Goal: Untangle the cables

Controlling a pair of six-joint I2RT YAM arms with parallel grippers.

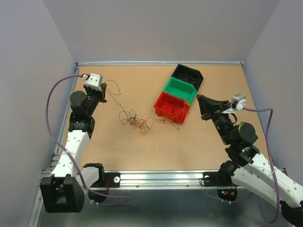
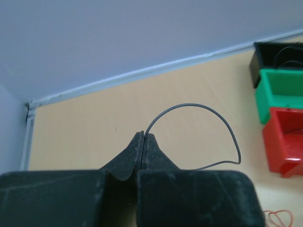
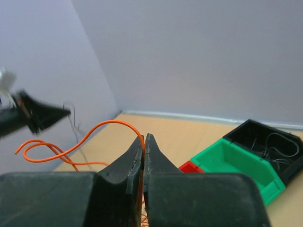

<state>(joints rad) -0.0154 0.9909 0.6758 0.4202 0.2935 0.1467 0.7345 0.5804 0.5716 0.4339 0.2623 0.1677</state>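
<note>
The cables (image 1: 137, 122) lie as a loose knot of thin orange-brown and dark wires on the table's middle, with strands running to both sides. My left gripper (image 1: 103, 90) is raised at the far left and shut on a dark grey wire (image 2: 189, 105), which arcs out from the left gripper's tips (image 2: 143, 135). My right gripper (image 1: 200, 100) hovers beside the red bin (image 1: 171, 106). In the right wrist view the right gripper (image 3: 144, 137) is shut on an orange wire (image 3: 94, 127) that curves away to the left.
A red, a green (image 1: 180, 90) and a black bin (image 1: 188, 75) stand in a diagonal row at the back right; the black bin holds dark wire and orange strands hang over the red one. Metal rails edge the table (image 1: 142, 156).
</note>
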